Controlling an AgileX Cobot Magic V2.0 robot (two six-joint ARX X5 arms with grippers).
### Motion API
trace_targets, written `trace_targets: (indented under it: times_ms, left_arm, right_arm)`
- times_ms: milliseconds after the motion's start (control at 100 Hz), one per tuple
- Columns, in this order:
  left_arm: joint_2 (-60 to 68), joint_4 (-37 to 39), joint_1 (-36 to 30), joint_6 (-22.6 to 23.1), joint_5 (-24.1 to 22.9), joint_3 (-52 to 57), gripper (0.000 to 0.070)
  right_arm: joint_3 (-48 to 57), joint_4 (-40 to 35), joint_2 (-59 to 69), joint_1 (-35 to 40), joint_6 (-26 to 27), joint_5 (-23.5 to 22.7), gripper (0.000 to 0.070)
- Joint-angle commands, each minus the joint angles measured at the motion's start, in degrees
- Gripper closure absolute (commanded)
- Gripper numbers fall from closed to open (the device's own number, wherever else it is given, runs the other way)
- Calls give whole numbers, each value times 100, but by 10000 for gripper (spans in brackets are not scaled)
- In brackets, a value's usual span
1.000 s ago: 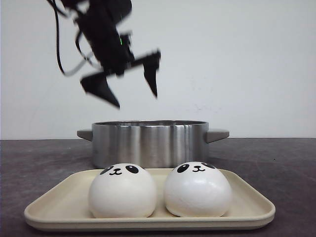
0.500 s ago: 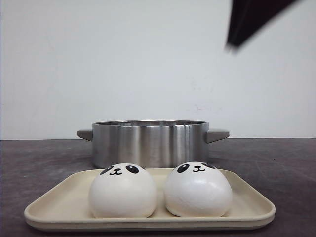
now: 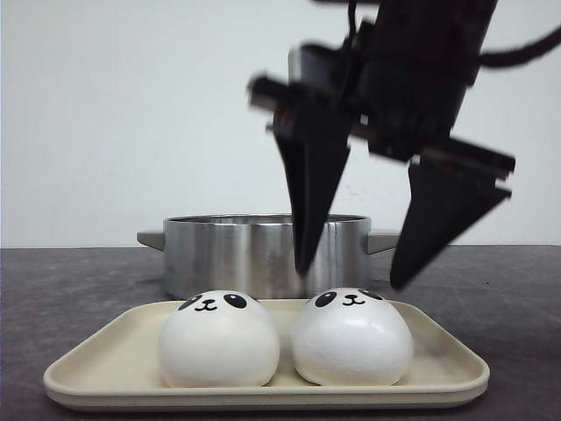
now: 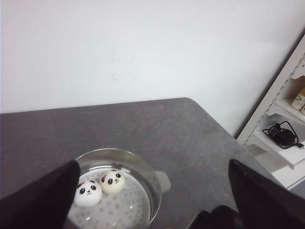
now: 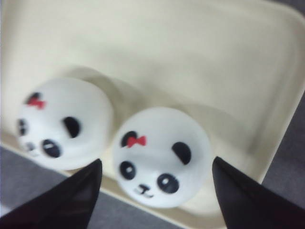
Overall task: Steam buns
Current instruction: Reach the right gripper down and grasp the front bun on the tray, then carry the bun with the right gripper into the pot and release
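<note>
Two white panda buns sit side by side on a cream tray (image 3: 438, 361): the left bun (image 3: 217, 342) and the right bun (image 3: 351, 340). My right gripper (image 3: 349, 276) is open, its black fingers hanging just above and astride the right bun. In the right wrist view the gripper (image 5: 156, 163) straddles that bun (image 5: 162, 155), with the other bun (image 5: 64, 121) beside it on the tray (image 5: 214, 57). Two more buns (image 4: 88, 192) (image 4: 113, 181) lie inside the steel pot (image 4: 148, 183). My left gripper (image 4: 153, 164) is open and empty, high above the pot, and is out of the front view.
The steel pot (image 3: 263, 250) with side handles stands right behind the tray on the dark grey table. A white wall is behind. A white shelf (image 4: 281, 138) with a black cable stands past the table's far corner.
The left arm has lifted out of the front view. The right arm has come in from the upper right and lowered, open, over the right bun on the tray.
</note>
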Motion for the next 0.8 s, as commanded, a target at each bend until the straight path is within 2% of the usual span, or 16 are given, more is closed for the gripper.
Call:
trace_targets:
  times_ms: [0, 310, 340, 360, 380, 390, 400, 410, 420, 460, 630, 790]
  left_arm:
    - [-7, -31, -39, 105, -48, 129, 116]
    - [-142, -214, -39, 105, -50, 129, 116]
    - [-142, -214, -39, 105, -50, 129, 116]
    - [-142, -216, -39, 103, -50, 129, 116]
    - [-142, -216, -39, 105, -50, 129, 116]
    - [-142, -216, -39, 103, -48, 129, 116]
    - [-142, -216, -39, 103, -48, 129, 116]
    - [-142, -216, -39, 103, -48, 129, 116]
    - [-142, -216, -39, 103, -48, 129, 116]
    - [-142, -216, -39, 103, -48, 129, 116]
    - [-142, -216, -39, 103, -48, 129, 116]
    - [-142, -205, -39, 105, -50, 129, 116]
  right_arm:
    - [76, 42, 197, 66, 92, -4, 242]
    - [76, 127, 647, 81, 308, 0, 272]
    - [76, 138, 673, 81, 321, 2, 331]
    - [76, 142, 680, 81, 319, 0, 403]
    - [76, 140, 684, 81, 319, 0, 498]
    - [76, 138, 684, 81, 319, 0, 588]
    - [76, 138, 684, 81, 319, 0, 619]
    - [76, 138, 684, 81, 315, 0, 683]
    - [76, 138, 684, 81, 310, -2, 700]
    - [76, 151, 684, 92, 271, 0, 675]
    - [181, 129, 417, 118, 227, 0, 684]
    - [914, 210, -212, 245, 188, 68, 690]
